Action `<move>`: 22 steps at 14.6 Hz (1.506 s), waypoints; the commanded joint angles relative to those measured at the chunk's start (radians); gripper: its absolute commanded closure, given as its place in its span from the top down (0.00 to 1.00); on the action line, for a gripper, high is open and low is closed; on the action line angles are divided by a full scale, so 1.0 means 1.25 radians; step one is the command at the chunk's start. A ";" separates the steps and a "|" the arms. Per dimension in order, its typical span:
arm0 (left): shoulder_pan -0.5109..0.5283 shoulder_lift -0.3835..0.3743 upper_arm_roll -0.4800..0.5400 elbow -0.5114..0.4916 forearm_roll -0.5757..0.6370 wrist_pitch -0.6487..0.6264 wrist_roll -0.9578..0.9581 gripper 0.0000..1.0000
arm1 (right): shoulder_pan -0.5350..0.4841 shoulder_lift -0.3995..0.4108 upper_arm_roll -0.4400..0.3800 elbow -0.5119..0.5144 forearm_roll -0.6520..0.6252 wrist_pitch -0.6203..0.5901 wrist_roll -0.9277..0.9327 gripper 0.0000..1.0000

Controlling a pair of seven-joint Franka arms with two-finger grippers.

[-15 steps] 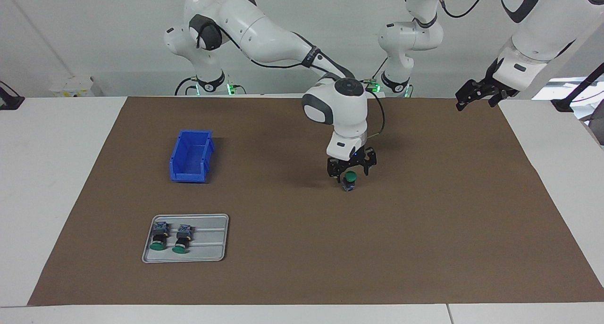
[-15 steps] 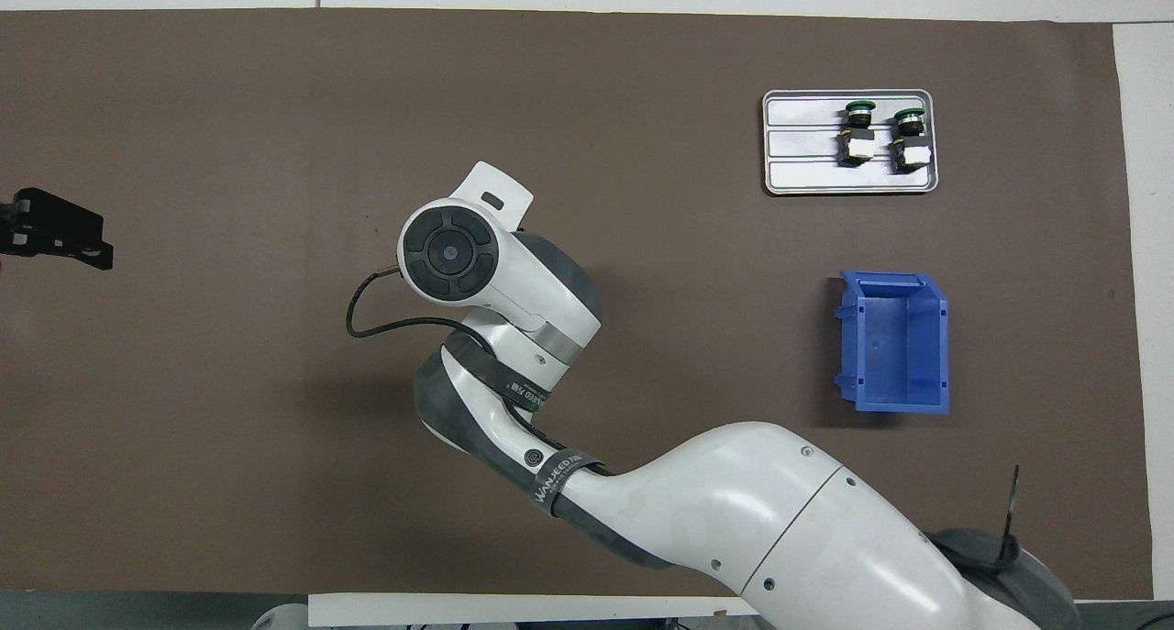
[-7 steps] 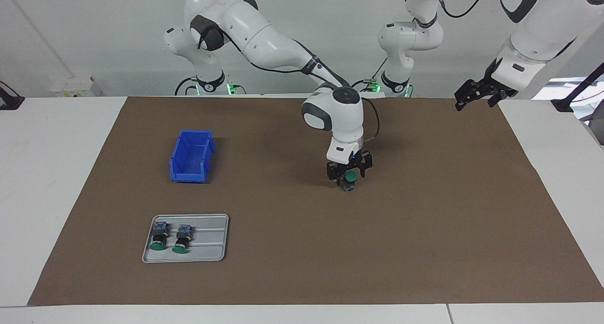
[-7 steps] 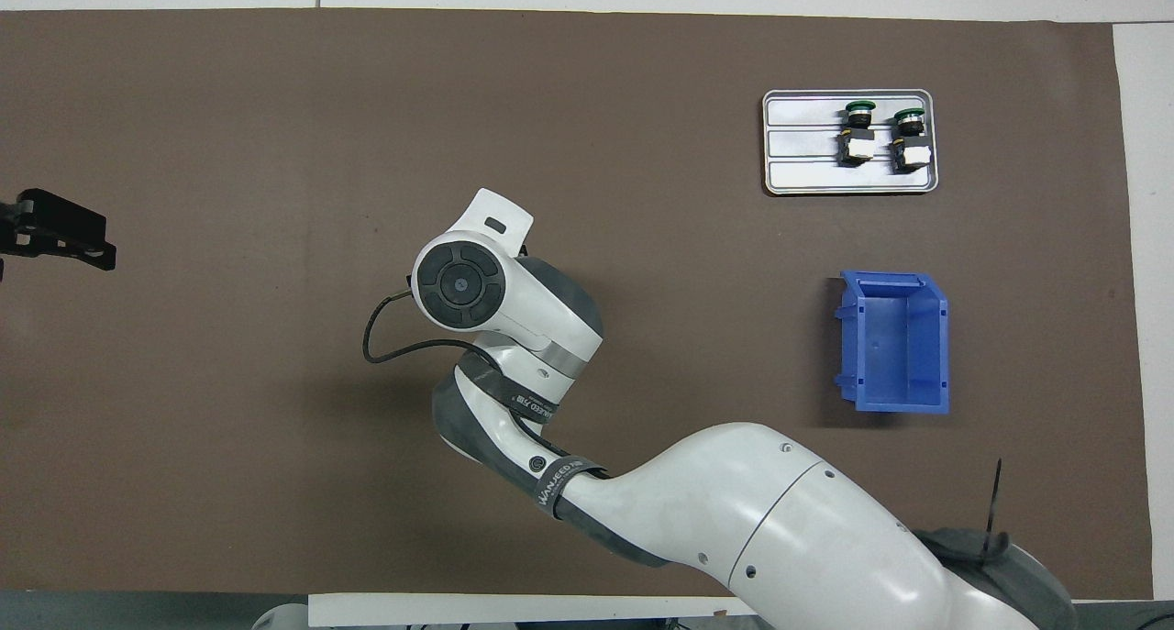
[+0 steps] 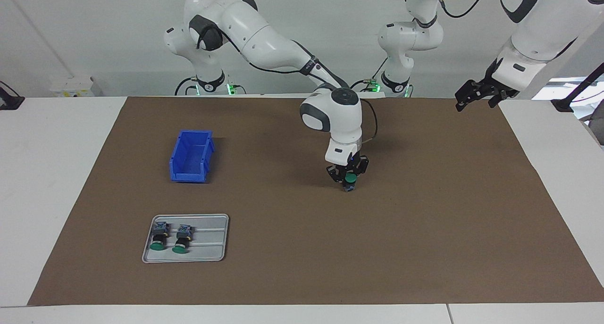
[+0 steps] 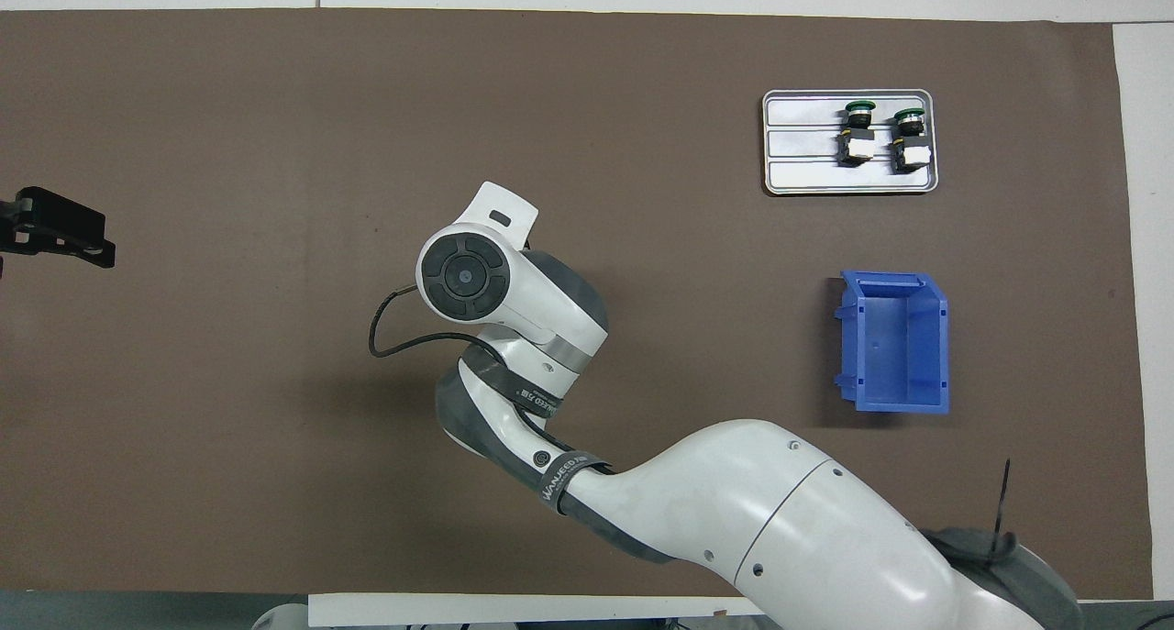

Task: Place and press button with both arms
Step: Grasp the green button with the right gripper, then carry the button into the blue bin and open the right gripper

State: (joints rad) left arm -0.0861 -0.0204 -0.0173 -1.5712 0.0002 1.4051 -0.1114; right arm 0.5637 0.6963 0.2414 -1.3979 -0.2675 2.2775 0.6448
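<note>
I've got the right hand [image 5: 348,177] down at the middle of the brown mat [image 5: 424,229], fingers clenched around the button [image 5: 349,180]. The button stands upright on the mat, green cap up, its grey-blue block at the bottom, and the fingertips close in on it from both sides just under the cap. From overhead I can't see the hand or the button at all: the right arm's [image 6: 734,511] white wrist housing sits straight over them.

My left hand [image 5: 474,94] hangs in the air over the mat at the left arm's end of the table [image 5: 47,173], waiting, fingers spread apart and holding nothing. Overhead it shows as a black shape [image 6: 57,229] at the edge of the view.

Toward the right arm's end I see the blue bin [image 5: 191,156], open side up. Farther from the robots than the bin lies the grey tray [image 5: 207,248], and two more buttons [image 5: 159,235] lie in it on their sides, side by side, green caps pointing away from the robots. Bin and tray are well apart from the button I'm gripping.
</note>
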 commanded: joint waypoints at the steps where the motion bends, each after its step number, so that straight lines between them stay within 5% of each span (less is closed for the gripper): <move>1: -0.003 -0.019 -0.001 -0.023 0.013 0.016 0.008 1.00 | -0.100 -0.126 0.008 -0.041 -0.002 -0.110 -0.013 0.00; 6: -0.004 -0.020 -0.001 -0.024 0.013 0.016 0.007 1.00 | -0.291 -0.464 0.012 -0.447 0.047 -0.065 -0.088 0.00; 9: -0.002 -0.019 0.000 -0.024 0.016 0.018 0.006 1.00 | -0.395 -0.578 0.009 -0.566 0.139 -0.066 -0.275 0.00; 14: 0.001 -0.020 0.000 -0.025 0.021 0.017 0.013 1.00 | -0.576 -0.660 0.007 -0.661 0.236 -0.077 -0.517 0.00; 22: 0.004 -0.021 -0.001 -0.027 0.022 0.022 0.073 1.00 | -0.648 -0.668 0.004 -0.726 0.313 -0.060 -0.553 0.00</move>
State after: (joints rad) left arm -0.0855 -0.0204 -0.0160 -1.5732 0.0089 1.4091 -0.0379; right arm -0.2162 -0.1124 0.2353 -2.2691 0.0963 2.1740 -0.0088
